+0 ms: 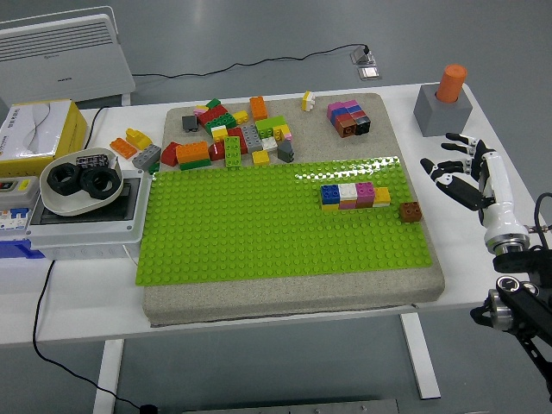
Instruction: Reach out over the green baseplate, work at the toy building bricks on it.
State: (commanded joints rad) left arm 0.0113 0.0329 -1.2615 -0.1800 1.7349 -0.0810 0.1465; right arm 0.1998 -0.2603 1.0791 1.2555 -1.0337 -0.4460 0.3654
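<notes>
While the green baseplate (276, 220) is lying across the grey mat (293, 289) in the middle of the white table (483, 112), the right hand (466, 177) is hovering off its right edge, out over bare tabletop, with its fingers (440, 166) spreading wide and holding nothing. A short row of joined bricks (354, 195), blue, white, pink and yellow, is sitting on the plate's upper right part, well to the left of the hand. A single brown brick (410, 211) is standing just beside that row's right end, near the plate's right edge, and it is the brick lying closest to the hand, though clearly apart from the fingertips. Beyond the plate's far edge, a heap of loose bricks (228, 138) is resting on the mat, with a small dark cluster (348, 117) further right. A grey block with an orange peg (444, 102) is standing behind the hand. To the plate's left, a white bowl holding black rings (79, 183) is sitting on a grey box.
</notes>
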